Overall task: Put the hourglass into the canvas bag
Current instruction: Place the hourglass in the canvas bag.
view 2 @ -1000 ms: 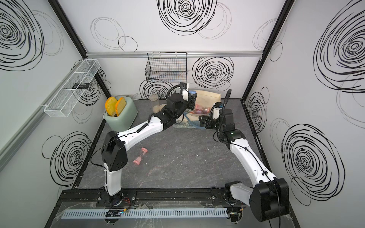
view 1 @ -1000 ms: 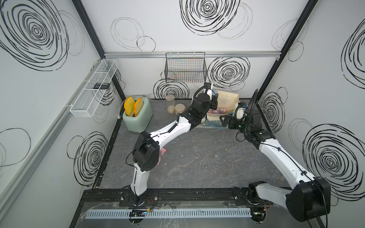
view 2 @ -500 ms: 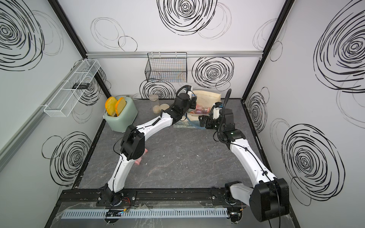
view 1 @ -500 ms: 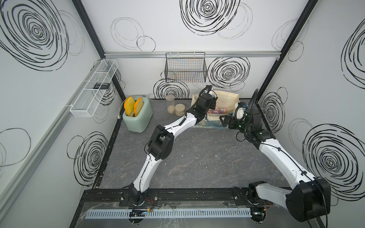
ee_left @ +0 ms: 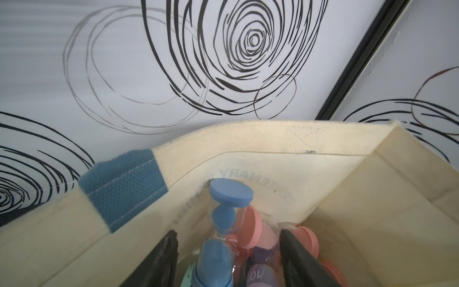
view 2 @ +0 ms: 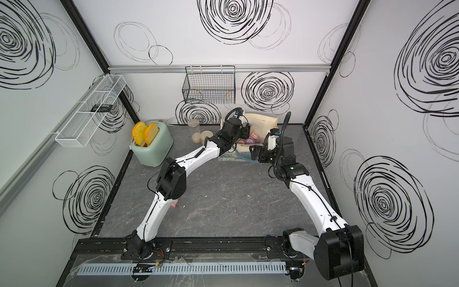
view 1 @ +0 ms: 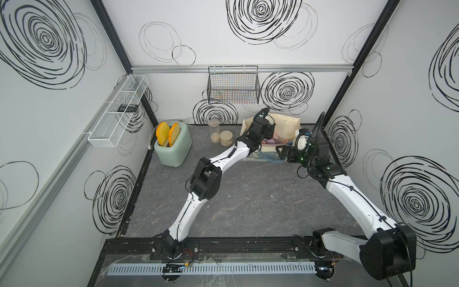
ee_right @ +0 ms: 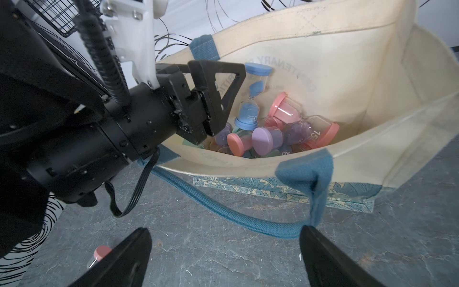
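Your left gripper (ee_left: pixel 228 233) is inside the mouth of the canvas bag (ee_right: pixel 347 62), jaws spread with a gap on either side of the blue hourglass (ee_right: pixel 252 99), which stands on end atop the pink and purple hourglasses (ee_right: pixel 267 140) in the bag. In both top views the bag sits at about 1 o'clock on the table (view 1: pixel 248 193). Your right gripper (ee_right: pixel 224 231) hangs at the bag's 5 o'clock, jaws wide apart near the blue strap (ee_right: pixel 223 211), pinching nothing.
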You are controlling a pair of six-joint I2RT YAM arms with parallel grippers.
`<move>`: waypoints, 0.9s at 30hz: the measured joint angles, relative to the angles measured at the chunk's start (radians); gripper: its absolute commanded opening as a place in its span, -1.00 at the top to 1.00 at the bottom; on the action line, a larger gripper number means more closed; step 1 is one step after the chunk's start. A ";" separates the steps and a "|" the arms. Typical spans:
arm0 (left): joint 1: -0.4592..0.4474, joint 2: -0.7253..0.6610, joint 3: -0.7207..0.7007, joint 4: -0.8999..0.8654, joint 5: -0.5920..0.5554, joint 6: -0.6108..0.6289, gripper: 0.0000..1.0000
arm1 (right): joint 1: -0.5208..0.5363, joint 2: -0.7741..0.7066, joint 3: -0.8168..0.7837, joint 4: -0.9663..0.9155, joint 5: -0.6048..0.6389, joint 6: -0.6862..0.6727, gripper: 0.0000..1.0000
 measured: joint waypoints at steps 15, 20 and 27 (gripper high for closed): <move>0.000 -0.606 -0.445 -0.013 0.074 -0.022 -0.88 | 0.145 -0.011 0.020 -0.025 -0.039 -0.026 -0.95; 0.006 -0.831 -0.692 -0.001 0.072 -0.071 -0.91 | 0.228 -0.011 0.017 -0.025 -0.054 -0.043 -0.95; 0.006 -1.075 -1.001 -0.124 0.013 -0.135 -0.97 | 0.323 -0.030 -0.085 0.031 -0.077 -0.055 -0.95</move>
